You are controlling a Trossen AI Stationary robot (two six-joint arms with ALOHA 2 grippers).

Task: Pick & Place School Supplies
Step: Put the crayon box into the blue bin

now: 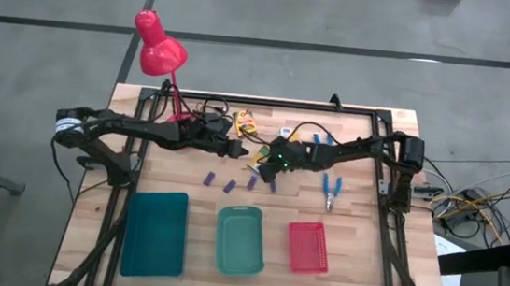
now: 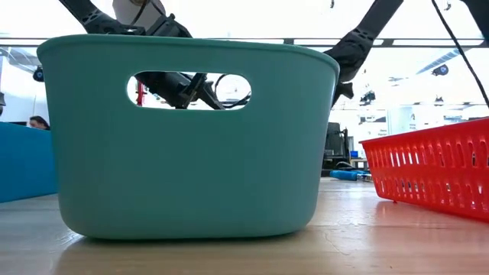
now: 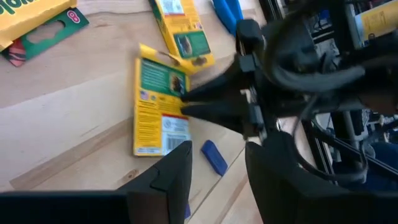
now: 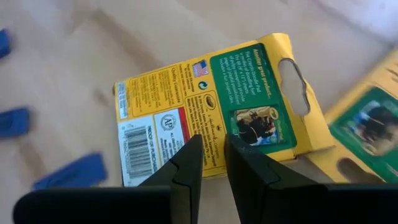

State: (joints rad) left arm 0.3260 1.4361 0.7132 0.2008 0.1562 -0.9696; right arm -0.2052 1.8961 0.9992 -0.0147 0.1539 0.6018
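A yellow-green crayon box [image 3: 158,106] [image 4: 205,109] lies flat on the wood, printed back up. My right gripper [image 4: 213,155] [image 1: 267,160] points down at the middle of its long edge, with only a narrow gap between the fingers. My left gripper [image 3: 217,177] [image 1: 236,147] is open and hovers close by, facing the same box. Two more crayon boxes [image 3: 183,34] [image 3: 37,25] lie farther off. Small purple blocks [image 1: 229,186] [image 3: 214,155] are scattered toward the trays. One pair of blue-handled pliers [image 1: 330,190] lies to the right, another [image 1: 321,137] near the far edge. My right gripper has its fingertips [image 3: 189,102] at the crayon box's long edge [image 4: 186,134], coming slanting from above. The box's face shows through the narrow gap between the fingers. I cannot tell whether the tips touch the box.
Three trays stand along the near edge: blue [image 1: 154,237], green [image 1: 240,243] [image 2: 187,137] and red [image 1: 309,247] [image 2: 435,172]. A red desk lamp [image 1: 159,49] stands at the far left. Cables lie by the far edge. The green tray fills most of the low view.
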